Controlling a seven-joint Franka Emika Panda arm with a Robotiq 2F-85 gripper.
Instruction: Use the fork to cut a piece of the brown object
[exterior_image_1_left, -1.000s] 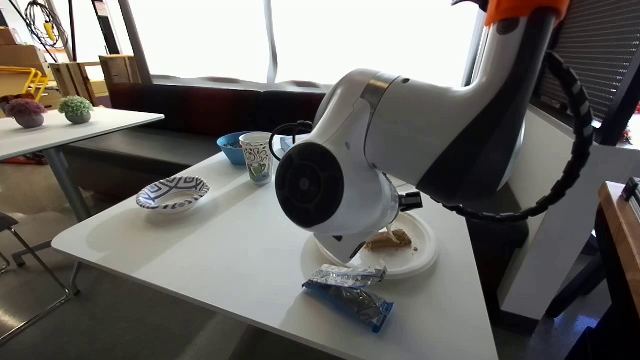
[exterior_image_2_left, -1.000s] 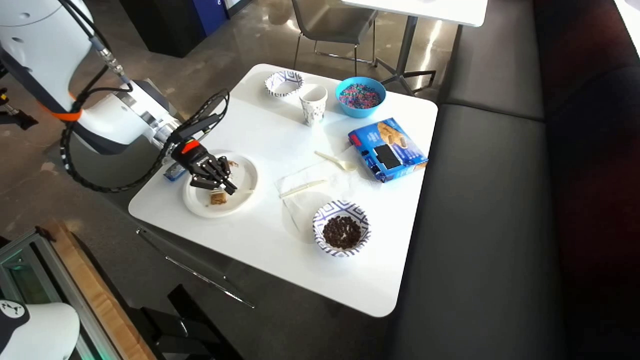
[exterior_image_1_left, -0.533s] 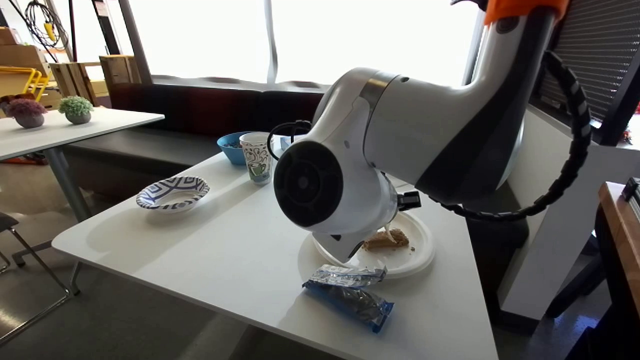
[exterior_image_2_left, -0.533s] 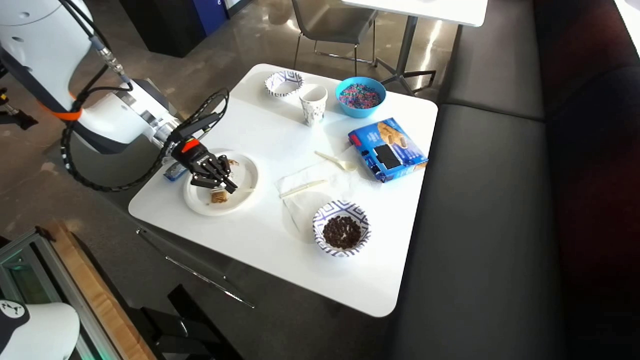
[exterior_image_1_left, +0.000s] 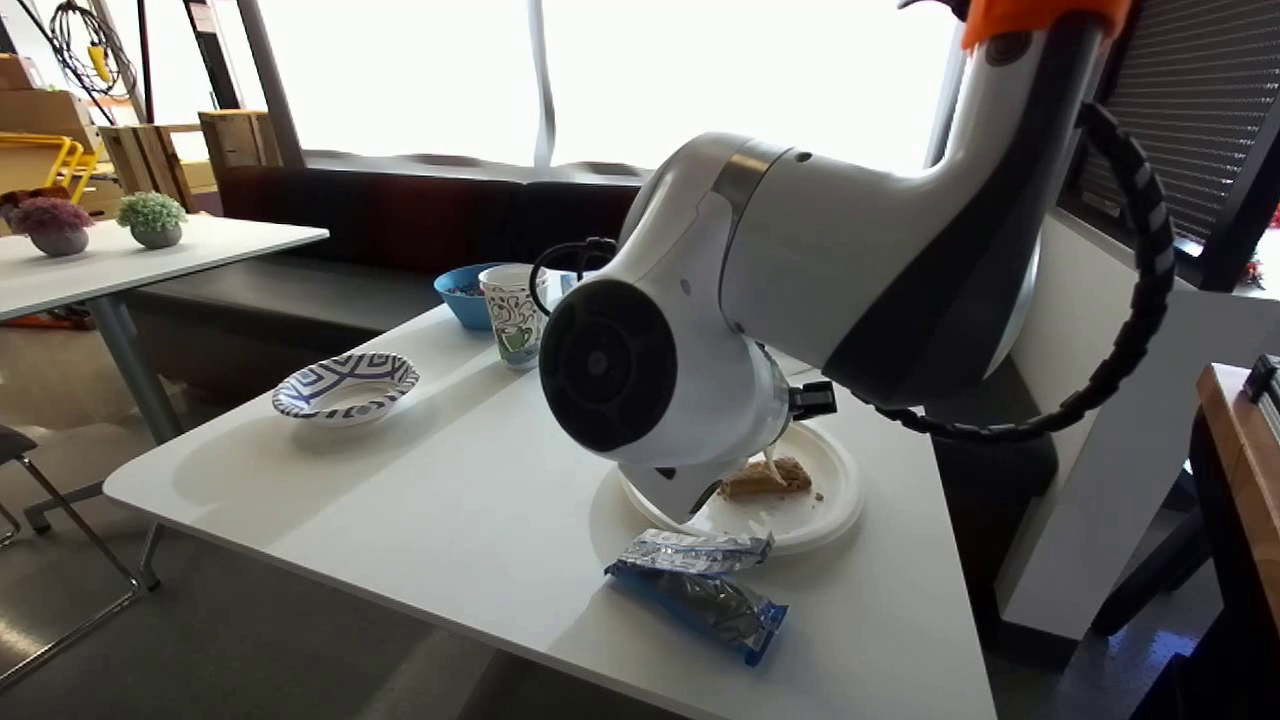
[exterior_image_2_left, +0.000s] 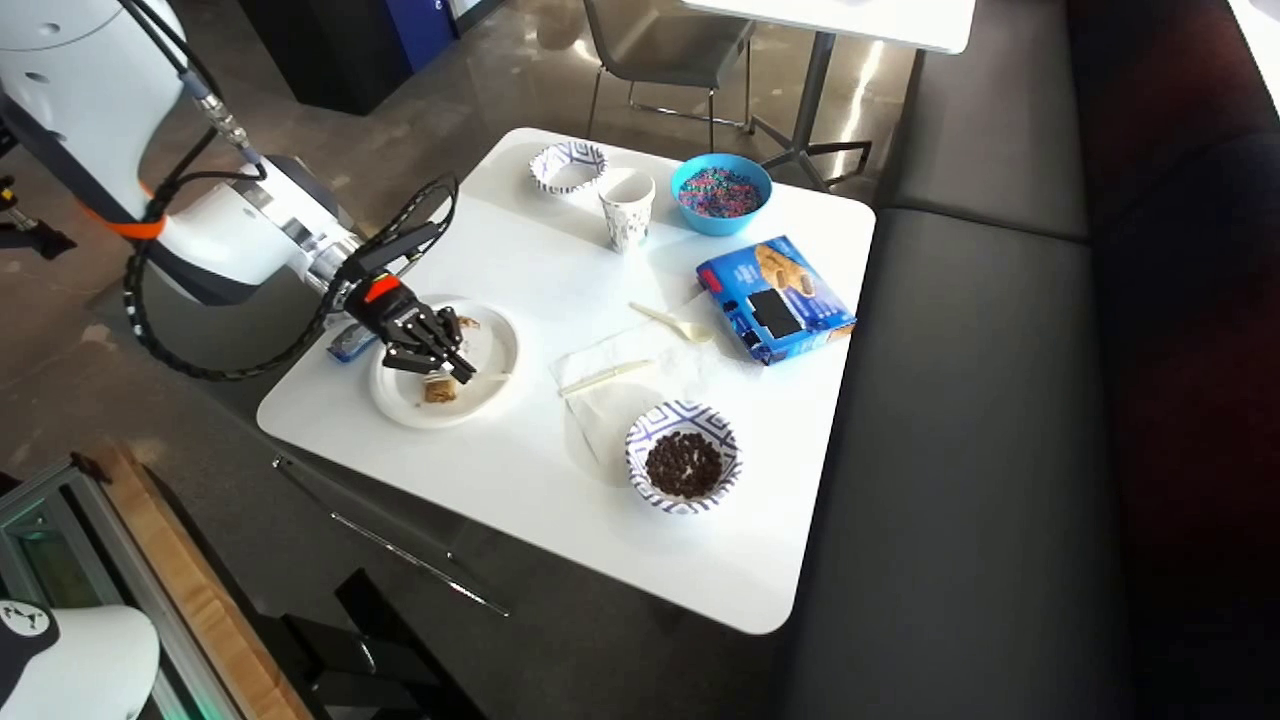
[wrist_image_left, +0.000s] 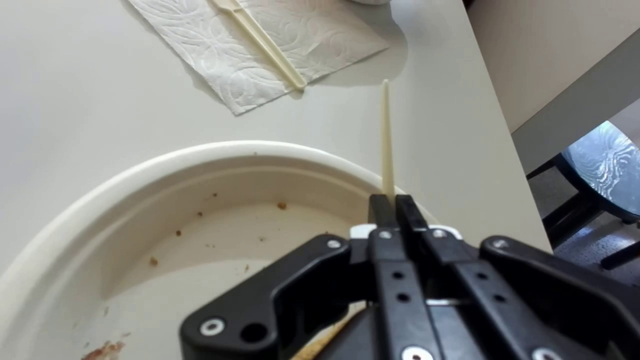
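My gripper (wrist_image_left: 391, 201) is shut on the pale plastic fork (wrist_image_left: 386, 142), whose thin handle end sticks out past the fingertips in the wrist view. In an exterior view the fork's whitish front end (exterior_image_1_left: 771, 466) comes down onto the brown object (exterior_image_1_left: 750, 482), seemingly touching it. That tan, oblong piece lies on the white plate (exterior_image_1_left: 848, 500), with crumbs beside it. Seen from above, the gripper hangs low over the plate and hides the piece's middle; one end of the brown object (exterior_image_2_left: 440, 389) shows. In the wrist view only a sliver of it appears, under the gripper.
A blue-silver wrapper (exterior_image_1_left: 700, 595) lies close by the plate. Elsewhere on the table are a napkin (exterior_image_2_left: 620, 410) bearing a pale utensil (exterior_image_2_left: 607, 376), a spoon (exterior_image_2_left: 675, 322), a blue box (exterior_image_2_left: 775, 300), a bowl of dark bits (exterior_image_2_left: 684, 460), a paper cup (exterior_image_2_left: 628, 210) and further bowls.
The arm has shifted slightly, and the plate with the brown object has slid a short way along with it, leftward in an exterior view. The grip on the fork is the same.
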